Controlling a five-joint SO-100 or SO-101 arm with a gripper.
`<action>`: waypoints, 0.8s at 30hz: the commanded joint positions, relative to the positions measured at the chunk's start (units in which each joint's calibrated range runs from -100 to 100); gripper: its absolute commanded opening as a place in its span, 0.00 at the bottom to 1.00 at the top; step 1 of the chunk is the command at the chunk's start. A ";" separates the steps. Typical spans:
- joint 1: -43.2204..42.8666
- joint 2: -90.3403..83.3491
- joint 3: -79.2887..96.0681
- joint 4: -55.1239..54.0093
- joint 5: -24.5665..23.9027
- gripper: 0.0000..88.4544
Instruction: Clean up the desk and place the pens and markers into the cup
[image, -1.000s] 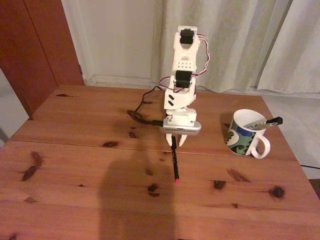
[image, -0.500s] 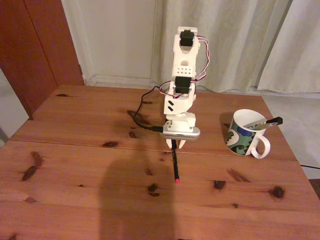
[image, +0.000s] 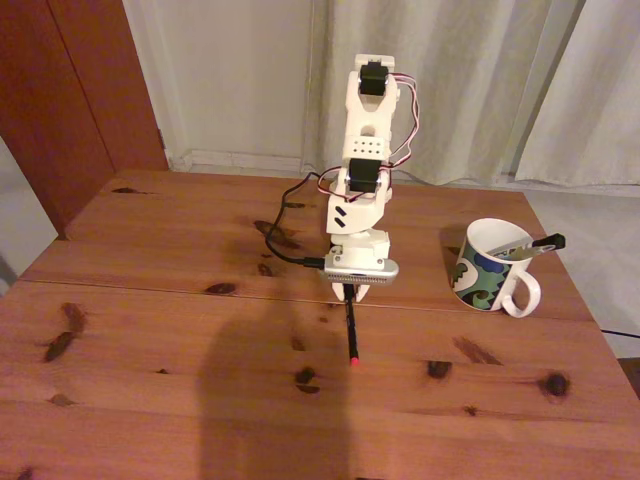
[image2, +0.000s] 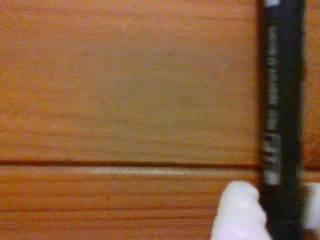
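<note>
Grasp step under way: the SO-100 arm's gripper (image: 348, 292) is down at the wooden bench (image: 150, 300), jaws closed in on the top end of the thin black pen (image: 350, 325). In the fixed view the pen runs from the gripper toward the camera, red tip (image: 354, 360) resting on or just above the wood; cannot tell which. In the wrist view the black barrel (image2: 280, 100) stands vertical at frame right w/ a white fingertip (image2: 235, 210) pressed against its left side and a sliver of the other finger on its right, so the hold looks snug, tho whether the pen has left the bench is not clear.

The cup (image: 485, 275), swirl-patterned w/ handle on its right side, sits to the right of the arm in the fixed view, well apart from the pen. At least one marker w/ a black cap (image: 545, 242) already leans out over its rim.

Next move, as judged: lift the pen clear, swing right over the cup mouth, tilt the pen upright-ish, and let go so it drops past the marker already inside w/o knocking the cup.
</note>
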 joint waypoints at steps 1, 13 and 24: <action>0.15 -0.22 -1.04 -0.97 0.00 0.01; 0.07 -12.88 -0.49 -7.42 -6.13 0.01; -4.11 -45.48 10.06 -12.84 -17.87 0.01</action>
